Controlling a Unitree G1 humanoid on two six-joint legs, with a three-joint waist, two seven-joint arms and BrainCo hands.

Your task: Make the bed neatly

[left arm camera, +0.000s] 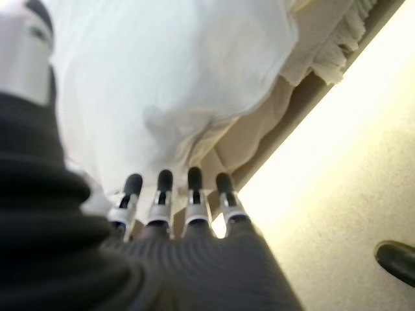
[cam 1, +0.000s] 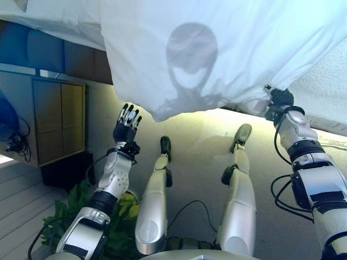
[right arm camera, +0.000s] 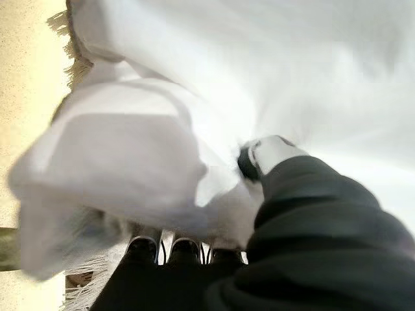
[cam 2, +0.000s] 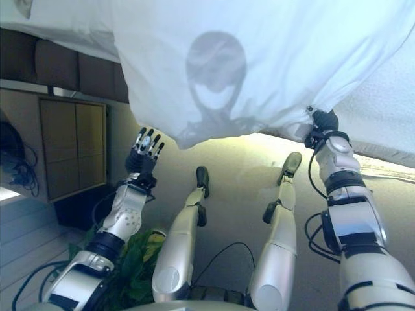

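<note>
A white duvet (cam 1: 217, 49) hangs over the bed's edge and fills the top of both eye views. Its lower corner (cam 1: 162, 111) droops toward the floor. My right hand (cam 1: 279, 103) is at the duvet's hem on the right, its fingers curled into the white cloth (right arm camera: 130, 168) and its thumb (right arm camera: 266, 155) pressed on it. My left hand (cam 1: 126, 125) is raised below and left of the drooping corner, apart from the cloth. Its fingers (left arm camera: 188, 201) are straight and hold nothing. The duvet shows past them in the left wrist view (left arm camera: 175, 84).
A wooden cabinet (cam 1: 59, 119) stands at the left by the wall. A green leafy plant (cam 1: 70, 216) sits low beside my left arm. Beige carpet (cam 1: 200, 135) lies under the bed's edge. A fringed cloth edge shows at the side of the bed.
</note>
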